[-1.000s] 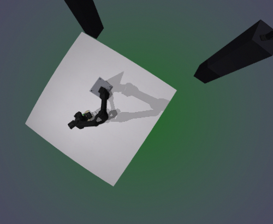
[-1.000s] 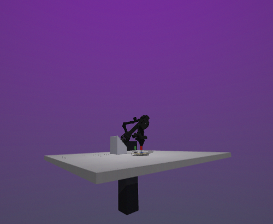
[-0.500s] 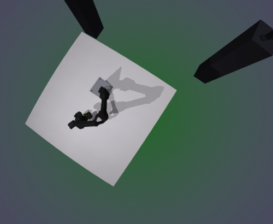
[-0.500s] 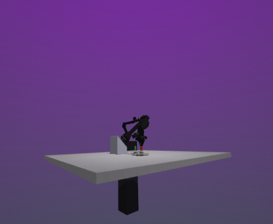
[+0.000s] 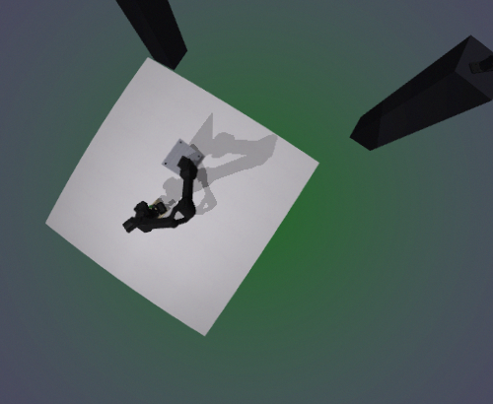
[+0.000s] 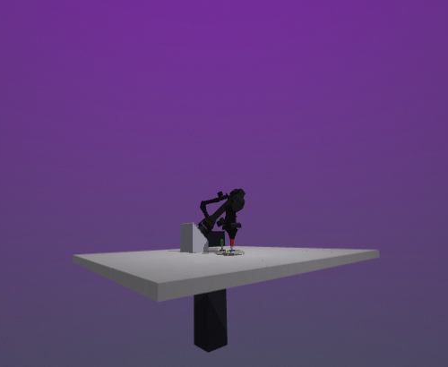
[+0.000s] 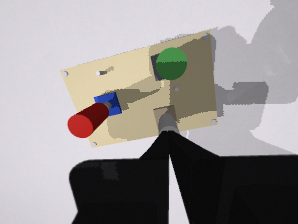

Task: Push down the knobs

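Room's tight from where I'm driving: my gripper (image 7: pixel 167 135), fingers pressed together with nothing in them, hangs over the circuit board (image 7: pixel 195 95), by the bare grey shaft. The grey block (image 6: pixel 190 238) stands just behind; table (image 6: pixel 293 261) elsewhere is open.
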Action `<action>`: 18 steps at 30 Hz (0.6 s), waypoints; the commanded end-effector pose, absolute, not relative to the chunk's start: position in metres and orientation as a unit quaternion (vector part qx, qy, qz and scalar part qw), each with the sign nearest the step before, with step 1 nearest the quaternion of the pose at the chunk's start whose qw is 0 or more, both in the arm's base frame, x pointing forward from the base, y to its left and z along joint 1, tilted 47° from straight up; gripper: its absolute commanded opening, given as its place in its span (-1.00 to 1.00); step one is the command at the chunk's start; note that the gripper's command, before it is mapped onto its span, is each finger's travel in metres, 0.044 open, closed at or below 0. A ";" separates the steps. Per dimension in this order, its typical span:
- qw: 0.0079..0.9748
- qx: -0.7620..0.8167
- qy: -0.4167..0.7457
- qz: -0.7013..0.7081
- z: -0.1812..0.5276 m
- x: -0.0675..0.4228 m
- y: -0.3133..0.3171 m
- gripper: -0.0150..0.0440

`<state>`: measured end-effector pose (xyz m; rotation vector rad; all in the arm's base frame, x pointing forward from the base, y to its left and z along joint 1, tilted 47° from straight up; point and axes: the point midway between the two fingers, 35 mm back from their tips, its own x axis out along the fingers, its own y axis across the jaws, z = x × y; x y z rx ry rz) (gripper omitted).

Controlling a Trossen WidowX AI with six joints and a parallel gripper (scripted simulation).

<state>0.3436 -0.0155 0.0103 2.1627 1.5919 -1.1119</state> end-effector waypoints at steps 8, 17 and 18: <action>0.121 0.730 0.557 -0.378 0.000 0.346 -0.001 -0.49; 0.121 0.730 0.557 -0.378 -0.001 0.346 0.000 -0.49; 0.121 0.730 0.557 -0.378 -0.001 0.346 0.000 -0.49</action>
